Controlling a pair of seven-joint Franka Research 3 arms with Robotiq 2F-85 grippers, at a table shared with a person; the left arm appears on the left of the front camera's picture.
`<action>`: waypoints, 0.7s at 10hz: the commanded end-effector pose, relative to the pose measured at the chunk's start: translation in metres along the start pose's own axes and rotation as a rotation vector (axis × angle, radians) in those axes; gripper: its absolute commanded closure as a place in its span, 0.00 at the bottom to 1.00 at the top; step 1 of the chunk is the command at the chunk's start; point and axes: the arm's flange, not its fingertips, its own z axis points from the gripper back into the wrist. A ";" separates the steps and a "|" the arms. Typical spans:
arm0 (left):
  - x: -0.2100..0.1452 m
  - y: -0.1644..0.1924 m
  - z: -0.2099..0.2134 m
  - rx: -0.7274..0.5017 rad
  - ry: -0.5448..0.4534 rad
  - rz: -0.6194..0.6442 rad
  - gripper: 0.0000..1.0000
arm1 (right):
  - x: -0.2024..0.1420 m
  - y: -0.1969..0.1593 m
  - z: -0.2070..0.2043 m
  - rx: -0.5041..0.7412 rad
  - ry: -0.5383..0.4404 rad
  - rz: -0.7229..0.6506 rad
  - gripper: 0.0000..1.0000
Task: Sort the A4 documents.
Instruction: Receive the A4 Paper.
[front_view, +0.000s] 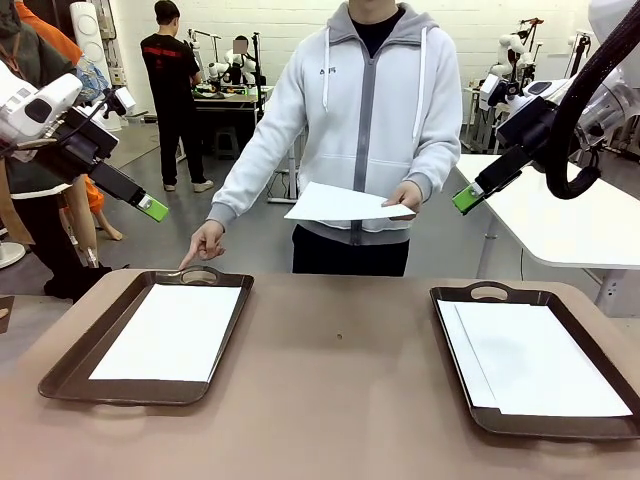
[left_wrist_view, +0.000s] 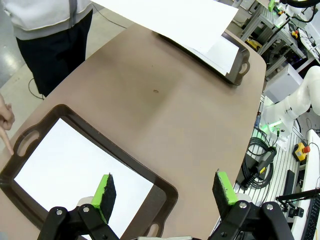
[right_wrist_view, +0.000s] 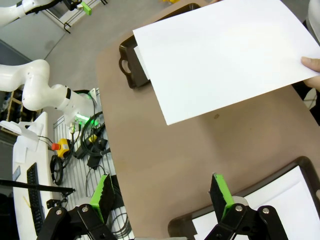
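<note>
The person holds out a sheet (front_view: 345, 203) and points at the left tray (front_view: 70, 365). Both pincers, left (front_view: 152, 208) and right (front_view: 466, 197), hang spread and empty; next, one must take the sheet.

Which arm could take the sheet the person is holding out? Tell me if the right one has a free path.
Probably yes. The right gripper is open and raised beside the sheet, which the person's hand holds above the table; nothing lies between them.

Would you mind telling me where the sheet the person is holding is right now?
In the front view the held sheet is in the person's hand at the table's far edge, roughly central, above and between the two trays.
</note>
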 end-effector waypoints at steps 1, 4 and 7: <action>0.001 -0.001 0.000 0.003 0.000 0.001 0.00 | 0.001 -0.001 0.000 -0.007 -0.004 0.015 0.00; 0.001 -0.001 0.000 0.003 0.000 0.001 0.00 | 0.001 -0.001 0.000 -0.007 -0.004 0.015 0.00; 0.001 -0.001 0.000 0.003 0.000 0.001 0.00 | 0.001 -0.001 0.000 -0.007 -0.004 0.015 0.00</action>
